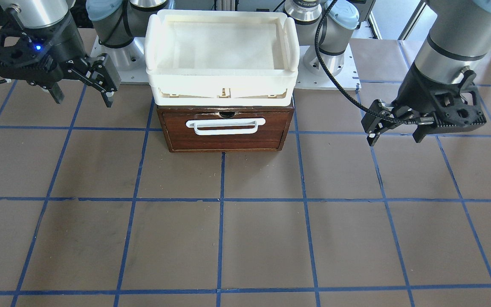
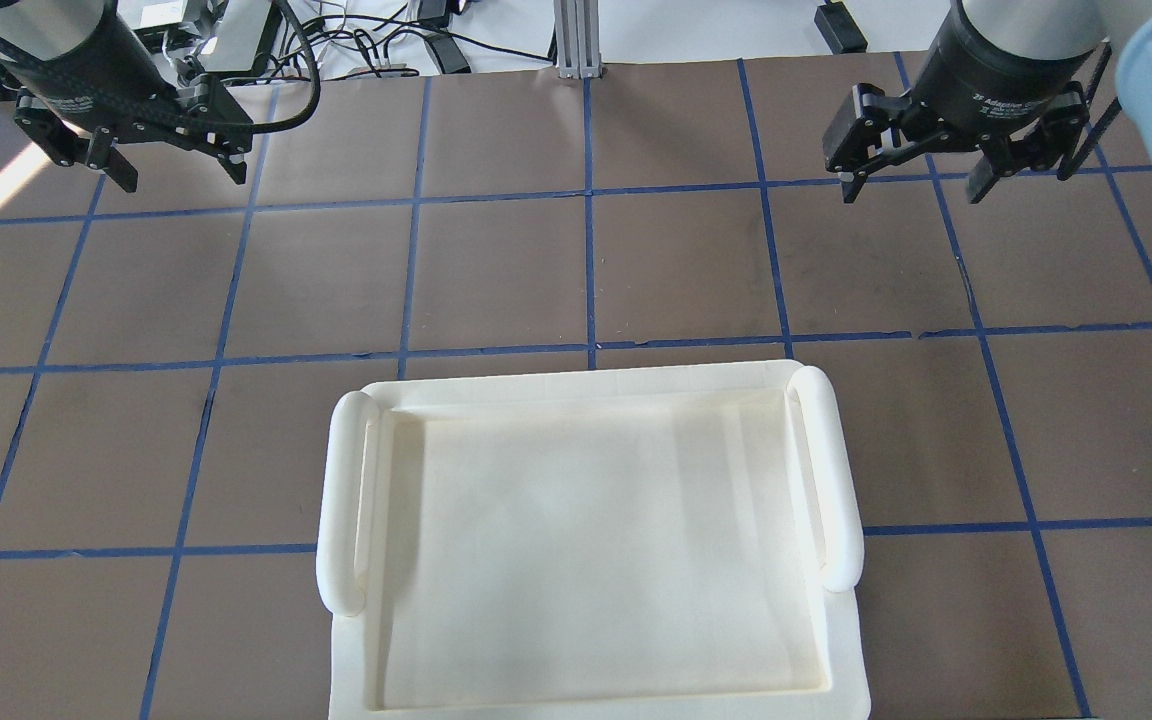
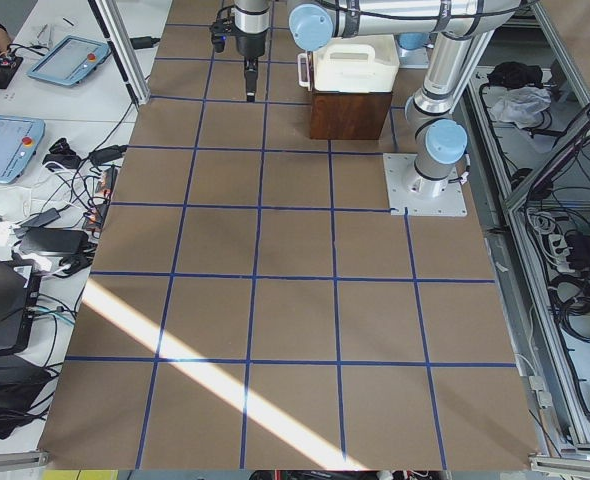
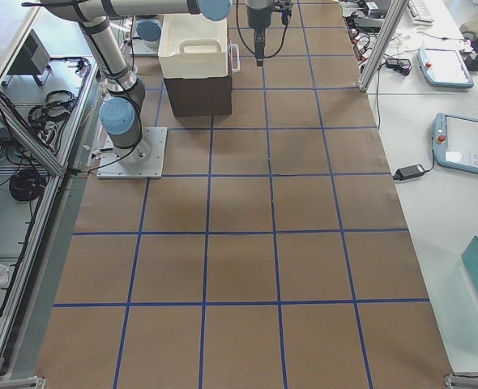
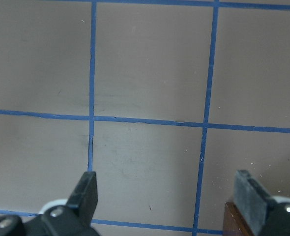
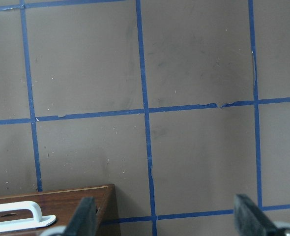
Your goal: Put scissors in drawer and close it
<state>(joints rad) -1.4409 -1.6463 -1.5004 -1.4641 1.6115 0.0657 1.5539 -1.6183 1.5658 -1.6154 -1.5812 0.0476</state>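
Observation:
The drawer (image 1: 225, 136) shows its dark reddish-brown front and white bar handle (image 1: 225, 126), pushed in flush under the cream-white tray (image 1: 222, 81). The scissors are in no view. My left gripper (image 1: 394, 140) hangs open and empty above the table beside the drawer, and it also shows in the overhead view (image 2: 182, 180). My right gripper (image 1: 84, 101) hangs open and empty on the drawer's other side, seen from overhead too (image 2: 911, 193). The left wrist view shows a corner of the drawer (image 5: 233, 221); the right wrist view shows its front (image 6: 61, 201).
The cream-white tray (image 2: 346, 500) with two rounded side handles sits on top of the drawer's case and holds nothing. The two arm bases (image 1: 335, 51) stand just behind it. Brown table with blue tape grid (image 1: 245, 238) spreads in front.

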